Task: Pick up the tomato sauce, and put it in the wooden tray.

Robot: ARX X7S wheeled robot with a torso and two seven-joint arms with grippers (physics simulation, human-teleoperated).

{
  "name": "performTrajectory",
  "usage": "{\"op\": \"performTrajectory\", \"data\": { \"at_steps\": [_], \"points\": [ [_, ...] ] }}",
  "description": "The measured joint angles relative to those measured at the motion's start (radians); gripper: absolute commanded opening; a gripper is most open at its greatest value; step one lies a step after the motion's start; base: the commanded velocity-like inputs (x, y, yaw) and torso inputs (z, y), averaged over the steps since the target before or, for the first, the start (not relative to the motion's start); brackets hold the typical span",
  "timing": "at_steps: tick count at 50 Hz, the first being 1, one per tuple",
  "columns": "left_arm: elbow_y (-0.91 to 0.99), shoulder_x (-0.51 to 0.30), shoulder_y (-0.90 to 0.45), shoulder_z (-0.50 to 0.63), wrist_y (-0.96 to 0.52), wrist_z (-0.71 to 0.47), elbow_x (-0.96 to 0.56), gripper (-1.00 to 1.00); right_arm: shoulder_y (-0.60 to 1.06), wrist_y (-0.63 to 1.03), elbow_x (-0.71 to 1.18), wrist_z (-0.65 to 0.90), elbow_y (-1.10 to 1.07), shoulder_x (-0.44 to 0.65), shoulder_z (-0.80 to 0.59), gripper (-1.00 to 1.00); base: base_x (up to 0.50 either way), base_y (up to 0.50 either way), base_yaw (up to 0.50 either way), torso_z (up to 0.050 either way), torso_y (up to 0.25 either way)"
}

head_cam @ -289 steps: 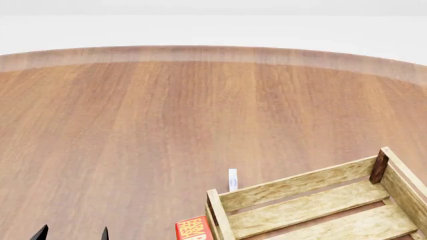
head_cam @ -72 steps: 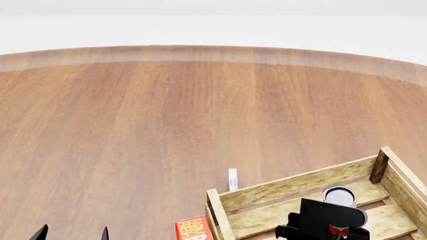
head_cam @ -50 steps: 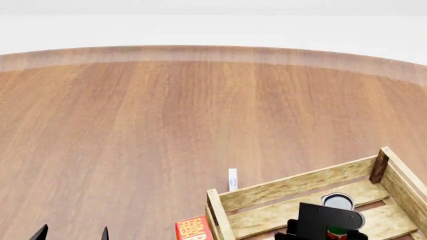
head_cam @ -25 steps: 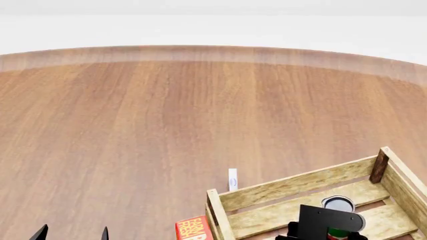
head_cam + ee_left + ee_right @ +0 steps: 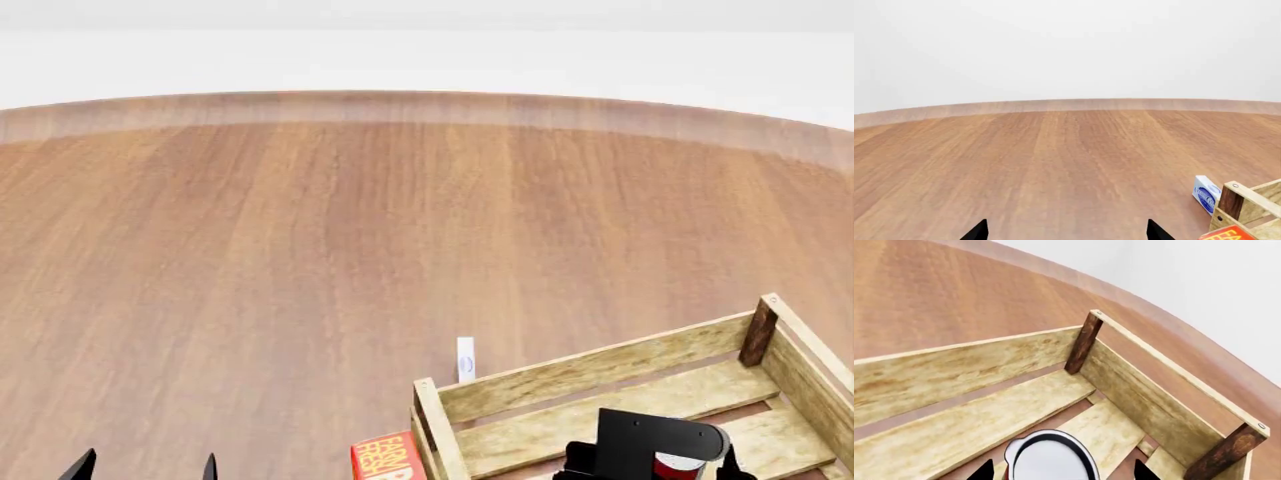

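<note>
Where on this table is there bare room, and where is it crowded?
The table is bare from its far edge down to the left gripper. Crowding sits near-right: wooden tray, orange box, blue-white packet, with the right gripper and tomato sauce inside.

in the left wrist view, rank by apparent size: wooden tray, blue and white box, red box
1. wooden tray, only its corner showing
2. blue and white box
3. red box, mostly cut off by the frame, so its true size is unsure
</note>
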Motion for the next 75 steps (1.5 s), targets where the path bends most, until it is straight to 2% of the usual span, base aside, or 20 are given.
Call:
{"op": "performTrajectory", "data": {
  "at_steps": [48,56,75],
  "points": [
    [-0.001,-0.008,-0.003,0.011,0.004,-0.009,-0.008,1.0,0.012,-0.076,-0.009,-0.024,-0.013,0.007,-0.007,1.0,0.0,0.0,0.0,0.0,0.0],
    [-0.002,-0.008,-0.004,0.013,0.005,-0.012,-0.007,1.0,-0.042,0.011,-0.005,-0.03,-0.198,0.025,-0.007,1.0,0.0,0.0,0.0,0.0,0.0],
    [-0.004,-0.01,-0.004,0.019,0.006,-0.017,-0.007,1.0,-0.225,0.289,0.023,-0.022,-0.829,0.095,0.017,1.0,0.0,0.0,0.0,0.0,0.0]
  ]
}}
